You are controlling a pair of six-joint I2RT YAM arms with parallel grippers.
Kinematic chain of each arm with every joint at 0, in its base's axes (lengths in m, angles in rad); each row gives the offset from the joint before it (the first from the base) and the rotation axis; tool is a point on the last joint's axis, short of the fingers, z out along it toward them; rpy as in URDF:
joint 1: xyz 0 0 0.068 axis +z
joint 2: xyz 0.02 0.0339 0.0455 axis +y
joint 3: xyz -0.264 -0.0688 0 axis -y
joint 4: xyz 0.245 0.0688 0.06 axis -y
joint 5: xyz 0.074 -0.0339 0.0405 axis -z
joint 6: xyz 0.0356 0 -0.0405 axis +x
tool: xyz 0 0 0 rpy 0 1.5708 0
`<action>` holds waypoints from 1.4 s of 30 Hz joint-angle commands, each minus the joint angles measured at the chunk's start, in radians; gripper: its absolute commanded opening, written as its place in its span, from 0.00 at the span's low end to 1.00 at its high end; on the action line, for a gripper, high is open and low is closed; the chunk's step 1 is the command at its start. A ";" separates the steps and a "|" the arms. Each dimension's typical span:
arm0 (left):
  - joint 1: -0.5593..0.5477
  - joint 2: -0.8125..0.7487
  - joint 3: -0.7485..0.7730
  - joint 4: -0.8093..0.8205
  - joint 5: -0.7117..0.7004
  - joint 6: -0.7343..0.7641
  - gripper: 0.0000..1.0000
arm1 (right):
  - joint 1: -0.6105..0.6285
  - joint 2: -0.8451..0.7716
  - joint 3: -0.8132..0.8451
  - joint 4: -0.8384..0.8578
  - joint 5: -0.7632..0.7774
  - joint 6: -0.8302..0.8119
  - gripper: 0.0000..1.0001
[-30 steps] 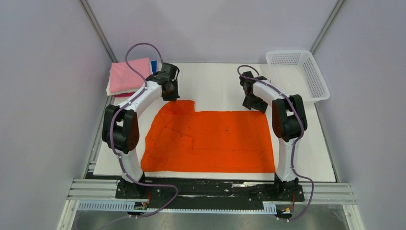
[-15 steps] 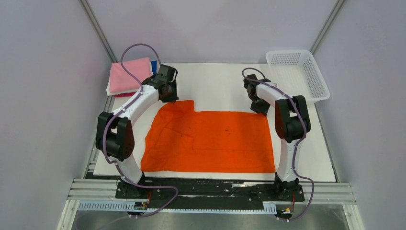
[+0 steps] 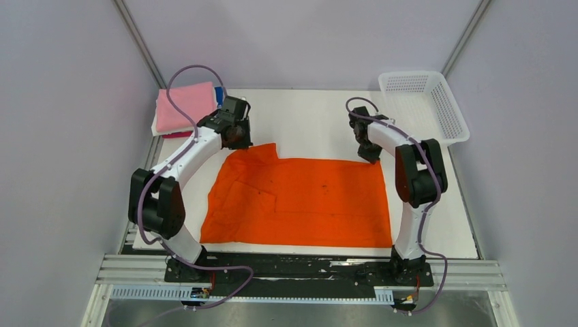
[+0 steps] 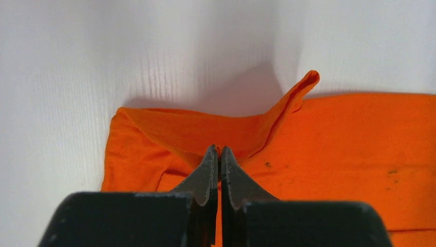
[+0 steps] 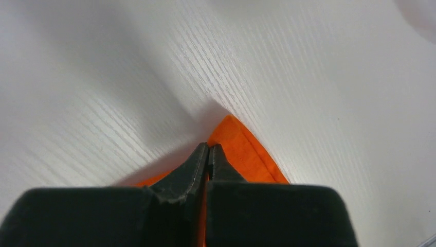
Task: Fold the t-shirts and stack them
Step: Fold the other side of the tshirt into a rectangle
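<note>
The left gripper [image 4: 216, 156] has its two fingers pressed together on a raised fold of the orange t-shirt [image 4: 334, 139]. The cloth bunches up around the tips, and one small flap stands up just to their right. In the top view, this gripper [image 3: 238, 139] sits at the shirt's far-left corner, where a tab of fabric juts toward the far edge of the table [image 3: 307, 116]. The right gripper [image 5: 208, 152] is likewise pinched shut, with a point of orange cloth [image 5: 247, 154] caught at its tips and bare white tabletop all around. Seen from above, it [image 3: 371, 155] is at the shirt's far-right corner. Between the two arms the orange t-shirt [image 3: 300, 201] lies spread flat across the middle of the table. Its near hem runs close along the near edge, and a few folded-over layers show on its left half (tiny dark specks dot the cloth). Well apart from it, in the far-left corner of the tabletop, is a stack of folded tees with the pink t-shirt [image 3: 183, 105] on top. A sliver of blue t-shirt [image 3: 219, 93] shows at its right side, with white [image 3: 155, 128] and red [image 3: 174, 135] edges beneath. A white mesh basket [image 3: 453, 112] occupies the far-right corner, overhanging the table's right edge.
</note>
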 commanded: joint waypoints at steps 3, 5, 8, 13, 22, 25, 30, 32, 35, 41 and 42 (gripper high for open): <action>-0.028 -0.149 -0.078 0.022 0.026 -0.026 0.00 | 0.030 -0.202 -0.106 0.073 -0.038 -0.040 0.00; -0.036 -0.181 -0.107 0.010 0.029 -0.035 0.00 | 0.041 -0.257 -0.159 0.084 -0.046 -0.041 0.00; -0.047 -0.233 -0.148 -0.014 0.019 -0.050 0.00 | 0.059 -0.326 -0.223 0.087 -0.046 -0.038 0.00; -0.064 -0.376 -0.237 -0.069 -0.001 -0.081 0.00 | 0.070 -0.437 -0.323 0.085 -0.071 -0.034 0.00; -0.084 -0.594 -0.368 -0.186 0.003 -0.150 0.00 | 0.090 -0.617 -0.451 0.083 -0.132 -0.051 0.00; -0.097 -0.639 -0.393 -0.219 0.008 -0.176 0.00 | 0.092 -0.654 -0.469 0.082 -0.168 -0.054 0.00; -0.112 -0.731 -0.435 -0.299 0.003 -0.218 0.00 | 0.091 -0.679 -0.492 0.083 -0.195 -0.057 0.00; -0.113 -0.769 -0.457 -0.324 0.010 -0.232 0.00 | 0.091 -0.685 -0.499 0.082 -0.208 -0.057 0.00; -0.114 -0.810 -0.491 -0.338 0.031 -0.249 0.00 | 0.092 -0.689 -0.510 0.082 -0.223 -0.055 0.00; -0.118 -0.867 -0.566 -0.363 0.072 -0.315 0.00 | 0.091 -0.688 -0.528 0.078 -0.232 -0.058 0.02; -0.120 -0.870 -0.575 -0.367 0.085 -0.322 0.00 | 0.092 -0.685 -0.531 0.074 -0.229 -0.057 0.02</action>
